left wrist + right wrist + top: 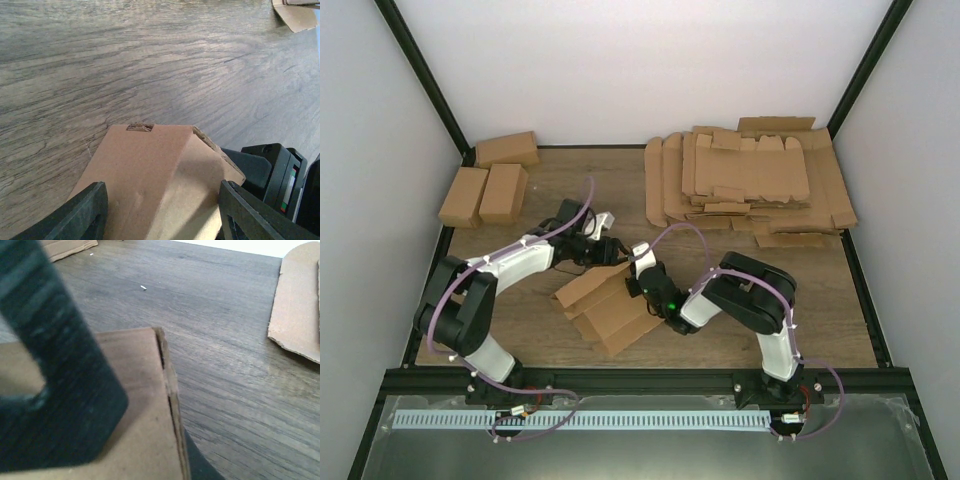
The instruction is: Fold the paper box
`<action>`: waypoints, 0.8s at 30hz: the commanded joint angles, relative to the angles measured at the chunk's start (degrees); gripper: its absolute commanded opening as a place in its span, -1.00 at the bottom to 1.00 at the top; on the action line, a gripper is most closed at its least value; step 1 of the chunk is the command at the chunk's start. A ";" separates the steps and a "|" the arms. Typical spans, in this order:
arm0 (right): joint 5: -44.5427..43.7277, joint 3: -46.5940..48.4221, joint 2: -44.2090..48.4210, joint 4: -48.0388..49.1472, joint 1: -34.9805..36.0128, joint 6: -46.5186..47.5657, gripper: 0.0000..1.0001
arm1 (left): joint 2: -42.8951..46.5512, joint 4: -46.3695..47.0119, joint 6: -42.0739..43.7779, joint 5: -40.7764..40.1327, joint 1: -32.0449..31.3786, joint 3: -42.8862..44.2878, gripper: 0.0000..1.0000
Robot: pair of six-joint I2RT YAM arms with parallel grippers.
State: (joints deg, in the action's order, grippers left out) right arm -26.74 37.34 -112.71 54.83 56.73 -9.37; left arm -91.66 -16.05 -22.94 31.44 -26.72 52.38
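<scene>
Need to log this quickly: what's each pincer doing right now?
Left pincer: astride the paper box; whether it grips cannot be told.
Right pincer: closed on a flap of the paper box.

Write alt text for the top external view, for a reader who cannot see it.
The left tool and right tool meet at a partly folded brown paper box on the table. Three folded cartons sit at the far left, a pile of flat cardboard blanks at the far right.
</scene>
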 commanded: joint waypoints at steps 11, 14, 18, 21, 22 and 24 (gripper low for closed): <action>-2.24 -1.14 2.36 3.38 0.49 -0.66 -0.80 | 1.25 -0.77 -1.89 3.50 0.06 -0.45 0.41; -1.17 -2.07 4.36 2.82 0.42 -0.69 -0.62 | 2.97 -1.10 -2.26 4.43 0.03 0.14 0.47; 0.38 -2.76 6.56 1.25 0.44 -0.87 -0.59 | 6.84 -3.61 -1.93 0.86 0.09 2.09 0.56; 0.56 -3.37 8.12 -0.16 0.42 -1.49 -0.88 | 10.64 -7.19 -1.26 -4.44 0.22 4.23 0.59; 0.44 -3.61 8.70 -0.59 0.40 -1.90 -0.96 | 12.14 -8.16 -1.19 -6.15 0.23 4.77 0.60; 0.73 -4.51 10.18 -1.81 0.04 -3.56 -0.99 | 15.27 -10.56 -1.35 -9.70 0.34 5.51 0.61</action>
State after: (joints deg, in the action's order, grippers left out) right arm -25.32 33.98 -105.67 54.65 56.82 -10.39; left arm -82.08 -22.02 -24.86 28.51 -26.50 54.92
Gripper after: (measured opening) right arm 0.029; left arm 0.803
